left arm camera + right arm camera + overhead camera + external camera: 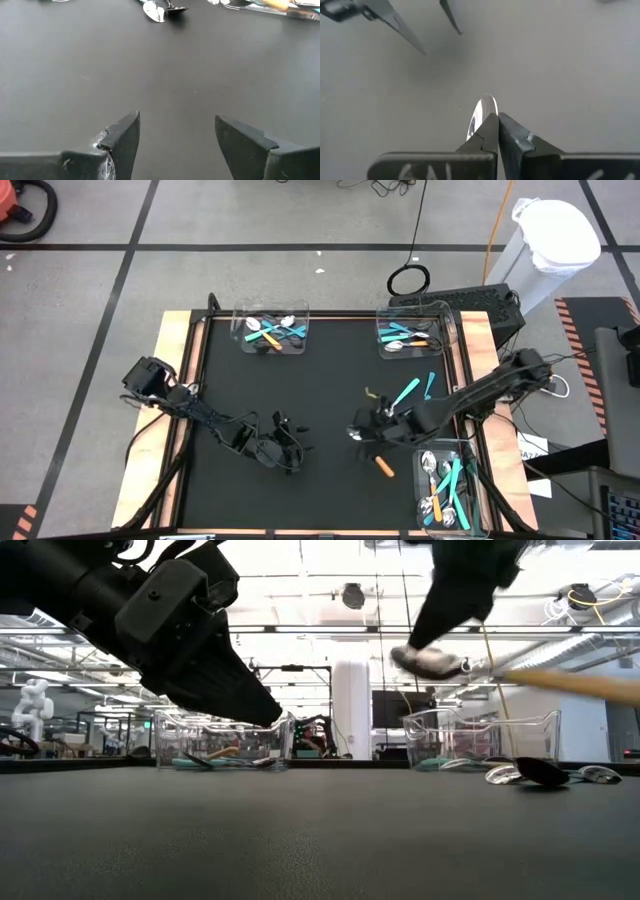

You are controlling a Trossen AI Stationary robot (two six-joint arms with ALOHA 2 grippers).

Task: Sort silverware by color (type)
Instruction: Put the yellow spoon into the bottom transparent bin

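A: Near edge first. What's there?
B: Bin (447, 490) at the near right corner, full of teal and orange spoons. The left hand (285, 442) is a bit nearer the near edge than the far one, left of middle, fingers (122, 137) spread wide with nothing between them, over bare desk (320, 380).
A: Right hand?
B: Right hand (362, 432) sits just right of centre, a bit nearer the near edge than the far one. Clenched on an orange spoon (384, 467). The wrist view shows the shiny bowl (481, 116) pinched at the fingertips. The low view shows that spoon lifted off the desk, orange handle (580, 685) sticking out sideways.
A: Loose pieces on the desk?
B: Two teal spoons (408, 391) beyond the right hand, toward the right edge, lying side by side, not touching the hand.
A: Far side?
B: Two more bins on the far edge. The left bin (270, 328) holds a teal and orange mix, and the right bin (412, 333) looks mostly teal with one orange handle. The low view shows both bins standing upright with spoons lying flat inside.
A: Arms touching?
B: No, the hands are apart, facing each other across the middle.
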